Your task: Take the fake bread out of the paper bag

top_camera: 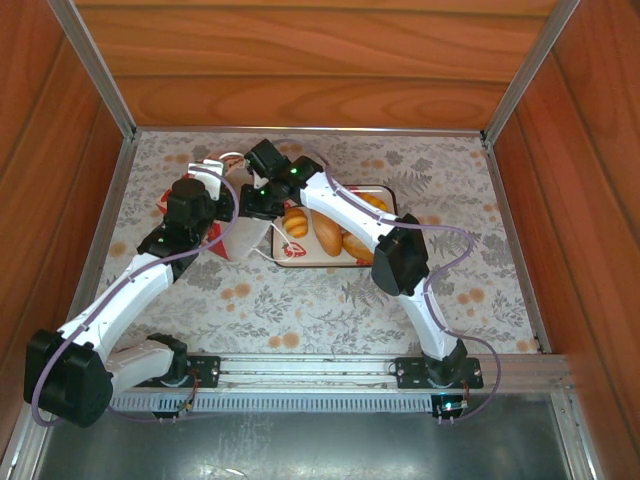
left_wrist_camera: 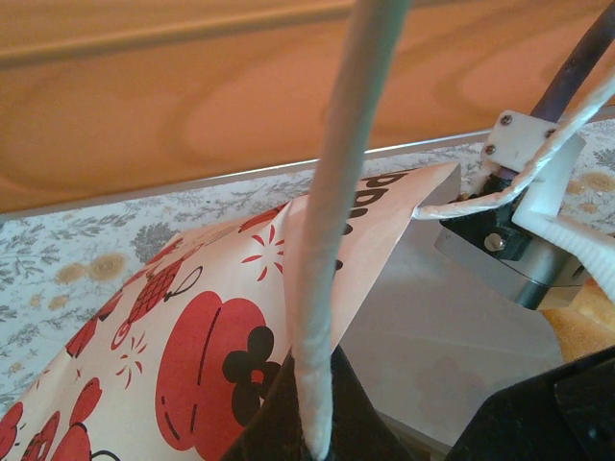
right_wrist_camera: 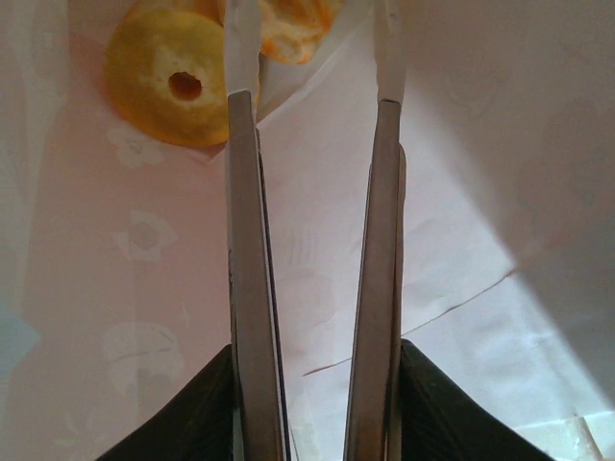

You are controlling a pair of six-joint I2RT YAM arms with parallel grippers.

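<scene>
The paper bag (top_camera: 238, 238) stands left of centre, white with red strawberry print (left_wrist_camera: 192, 317). My left gripper (top_camera: 208, 180) is shut on its white cord handle (left_wrist_camera: 336, 192), pinched between the dark jaws (left_wrist_camera: 317, 432). My right gripper (top_camera: 255, 205) reaches down into the bag's mouth. Inside the bag (right_wrist_camera: 480, 144), its two long fingers (right_wrist_camera: 312, 58) stand apart with bare paper between them. A yellow bun with a hole (right_wrist_camera: 168, 86) lies left of the fingers. An orange piece of fake bread (right_wrist_camera: 288, 24) lies at the fingertips; I cannot tell whether they touch it.
A flat white tray (top_camera: 385, 190) right of the bag holds several pieces of bread (top_camera: 325, 235). Wooden walls enclose the floral tabletop on three sides. The right arm's wrist (left_wrist_camera: 509, 240) hangs close beside the bag's rim.
</scene>
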